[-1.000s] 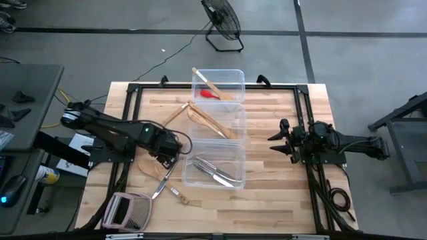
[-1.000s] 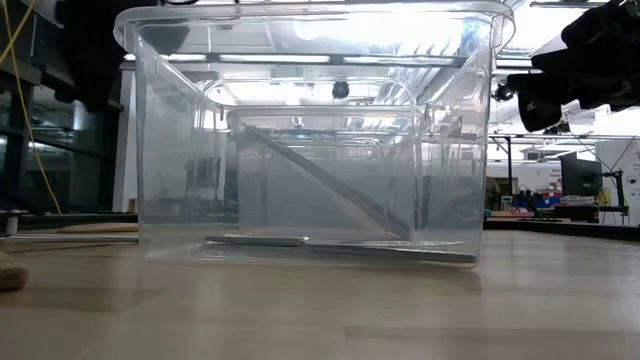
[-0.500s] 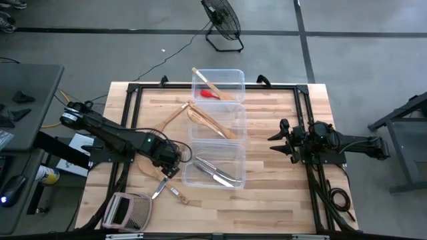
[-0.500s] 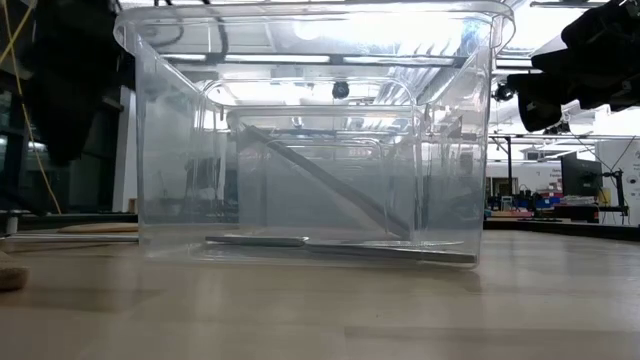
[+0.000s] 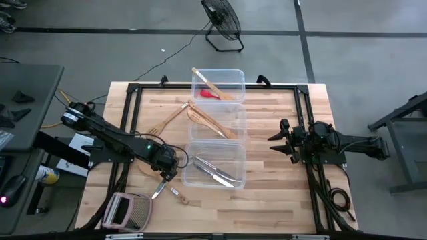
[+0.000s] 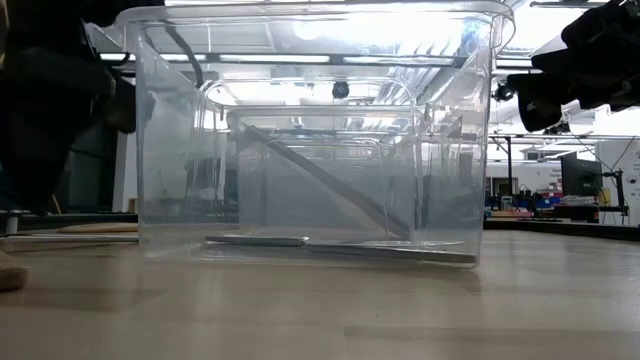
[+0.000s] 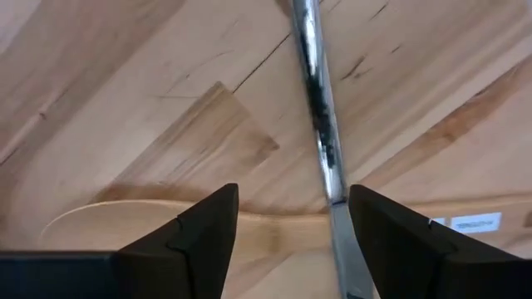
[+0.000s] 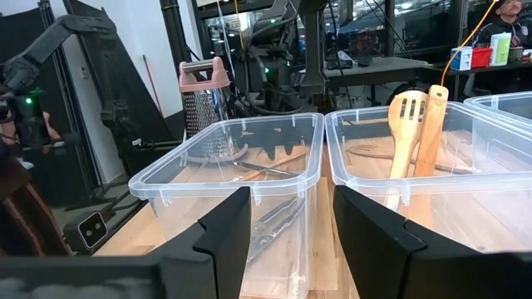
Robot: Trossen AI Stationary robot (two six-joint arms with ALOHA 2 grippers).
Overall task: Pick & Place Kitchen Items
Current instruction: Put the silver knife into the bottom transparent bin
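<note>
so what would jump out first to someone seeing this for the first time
The row of three clear tubs running down the middle of the table, with wooden utensils leaning in the middle one and silver cutlery in the nearest one. Next, the left gripper, open and low over a silver utensil and a wooden spoon lying on the table left of the tubs. The right gripper waits on the right side.
</note>
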